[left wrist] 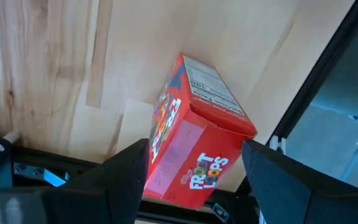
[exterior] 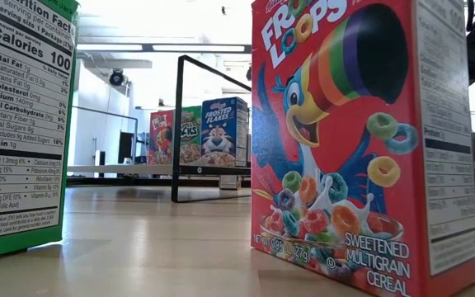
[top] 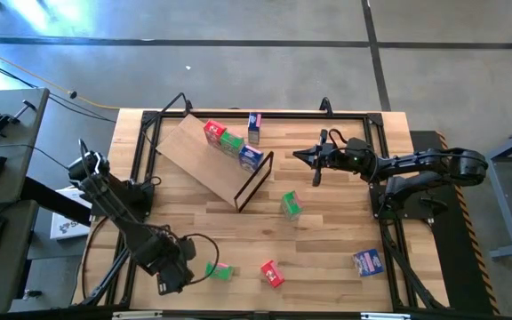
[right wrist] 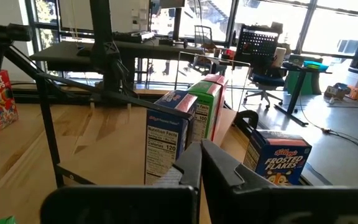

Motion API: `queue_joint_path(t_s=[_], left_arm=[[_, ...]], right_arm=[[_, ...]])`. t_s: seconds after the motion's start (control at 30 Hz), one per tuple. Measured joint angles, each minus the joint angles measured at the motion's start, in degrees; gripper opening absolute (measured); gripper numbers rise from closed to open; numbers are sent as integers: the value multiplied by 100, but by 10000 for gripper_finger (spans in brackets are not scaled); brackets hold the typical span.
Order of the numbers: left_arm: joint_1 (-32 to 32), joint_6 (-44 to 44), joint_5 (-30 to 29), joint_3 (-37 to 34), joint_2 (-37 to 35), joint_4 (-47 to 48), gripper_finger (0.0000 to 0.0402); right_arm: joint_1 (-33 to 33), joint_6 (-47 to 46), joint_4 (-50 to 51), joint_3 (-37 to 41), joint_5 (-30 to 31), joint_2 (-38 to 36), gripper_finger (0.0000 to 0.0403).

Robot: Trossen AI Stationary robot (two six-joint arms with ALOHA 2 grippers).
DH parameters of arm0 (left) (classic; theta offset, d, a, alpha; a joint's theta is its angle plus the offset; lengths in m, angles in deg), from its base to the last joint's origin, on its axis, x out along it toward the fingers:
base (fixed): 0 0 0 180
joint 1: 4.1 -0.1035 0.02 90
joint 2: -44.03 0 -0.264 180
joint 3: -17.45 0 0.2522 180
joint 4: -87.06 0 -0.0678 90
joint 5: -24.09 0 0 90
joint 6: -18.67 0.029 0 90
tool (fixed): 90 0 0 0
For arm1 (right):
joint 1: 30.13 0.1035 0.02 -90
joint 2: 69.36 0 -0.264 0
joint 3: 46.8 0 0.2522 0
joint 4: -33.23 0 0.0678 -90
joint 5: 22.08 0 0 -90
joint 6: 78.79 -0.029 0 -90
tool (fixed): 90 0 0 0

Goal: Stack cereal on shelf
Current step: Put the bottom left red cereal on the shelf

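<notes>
Red cardboard dead ahead of the left claw (left wrist: 194,158): Froot Loops box (left wrist: 191,137) framed between both spread fingers (left wrist: 126,177), apparently untouched, standing upright near the counter (top: 327,240) edge closest to the left arm. Long axis slanting forward through the gap, not across it, so probably only a short advance and a squeeze on the broad faces needed. From above, though, a green box (top: 219,270) just beside that claw and the red one a little farther along the same edge; hard to reconcile the two views fully.

Right claw (top: 314,160) clenched on nothing, hovering by the dark frame (top: 258,180) end of the shelf (top: 189,149), well apart from the near-edge boxes. Left arm clearly the nearer for these.

Counted from above, eight boxes:
- red: two, one on the shelf (top: 212,132), one at the near edge.
- green: three, one on the shelf (top: 231,140), one mid-counter (top: 291,205), one beside the left claw.
- blue: three, one on the shelf (top: 250,157), one just past the shelf (top: 254,124), one toward the right arm's side (top: 368,261).

Three stacked in a row on the shelf, five loose.
</notes>
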Motion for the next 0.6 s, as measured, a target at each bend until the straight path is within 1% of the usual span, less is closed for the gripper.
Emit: queue_joint_path(t_s=[0.4, 0.6], left_arm=[[99, 86, -125, 10, 52, 3, 249], [94, 165, -140, 220, 54, 2, 249]], right_arm=[[2, 0, -2, 0, 0, 0, 0], [1, 0, -2, 0, 0, 0, 0]])
